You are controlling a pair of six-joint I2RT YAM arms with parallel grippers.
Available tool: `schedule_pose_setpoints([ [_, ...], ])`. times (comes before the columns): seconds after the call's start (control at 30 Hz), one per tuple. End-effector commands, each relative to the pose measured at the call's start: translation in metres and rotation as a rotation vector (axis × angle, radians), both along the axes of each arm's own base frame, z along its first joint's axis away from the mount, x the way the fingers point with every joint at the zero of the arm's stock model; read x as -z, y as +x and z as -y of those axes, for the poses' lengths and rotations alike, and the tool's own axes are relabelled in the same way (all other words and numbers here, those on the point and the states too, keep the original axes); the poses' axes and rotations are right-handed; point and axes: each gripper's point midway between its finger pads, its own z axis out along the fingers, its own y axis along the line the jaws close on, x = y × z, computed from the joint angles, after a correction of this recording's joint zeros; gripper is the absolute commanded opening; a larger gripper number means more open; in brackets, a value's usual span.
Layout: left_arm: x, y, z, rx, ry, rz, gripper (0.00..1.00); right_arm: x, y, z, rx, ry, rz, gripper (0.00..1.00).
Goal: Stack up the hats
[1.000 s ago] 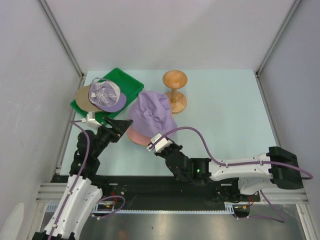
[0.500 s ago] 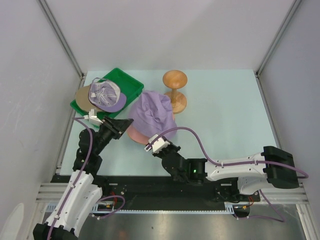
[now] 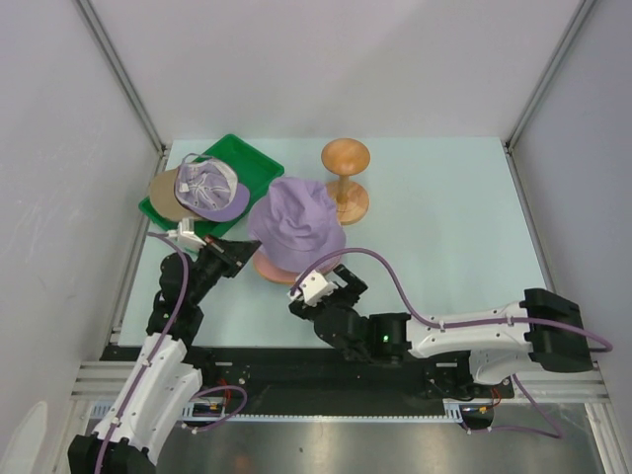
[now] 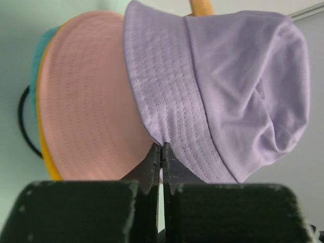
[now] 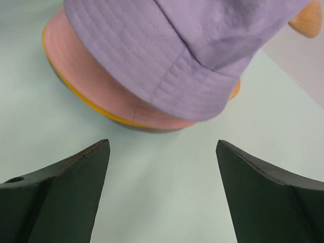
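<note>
Counting four stacked hats, two tray hats.

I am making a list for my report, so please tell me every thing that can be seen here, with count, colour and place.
bucket hat: 1, lavender, on top of the pile, mid-table
pink hat: 1, under it
orange hat: 1, below the pink
teal hat: 1, lowest seen
wire ring: 1, black, under the pile
tan cap: 1, on tray
lavender-white cap: 1, on tray
tray: 1, green, far left
wooden stand: 1, behind pile
table: 1, pale green
left gripper: shut on lavender brim
right gripper: open, empty
</note>
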Motion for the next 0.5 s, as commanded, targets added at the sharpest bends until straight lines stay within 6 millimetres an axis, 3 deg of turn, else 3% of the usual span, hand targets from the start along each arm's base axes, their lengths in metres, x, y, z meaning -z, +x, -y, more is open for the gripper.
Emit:
schedule_pose_setpoints([
  [0.0, 0.023, 0.001, -0.011, -0.026, 0.120, -0.034, 0.00, -0.018, -0.014, 0.025, 0.028, 0.092, -0.109, 0.92],
  [0.03, 0.024, 0.001, -0.012, -0.024, 0.132, -0.032, 0.00, -0.018, -0.018, 0.026, 0.027, 0.142, -0.158, 0.93],
  [0.07, 0.027, 0.000, -0.012, -0.022, 0.145, -0.040, 0.00, -0.029, -0.020, 0.033, 0.025, 0.188, -0.181, 0.96],
  [0.2, 0.048, -0.001, -0.017, -0.033, 0.187, -0.106, 0.00, -0.050, -0.007, 0.053, 0.053, 0.285, -0.341, 0.97],
  [0.37, 0.067, 0.008, -0.024, -0.044, 0.195, -0.175, 0.00, -0.080, 0.050, 0.051, -0.059, 0.513, -0.553, 0.94],
  [0.43, 0.076, 0.013, -0.026, -0.039, 0.194, -0.217, 0.00, -0.077, 0.070, 0.045, -0.084, 0.544, -0.630, 0.93],
  [0.47, 0.072, 0.017, -0.028, -0.043, 0.194, -0.211, 0.00, -0.090, 0.093, 0.055, -0.064, 0.591, -0.627, 0.92],
])
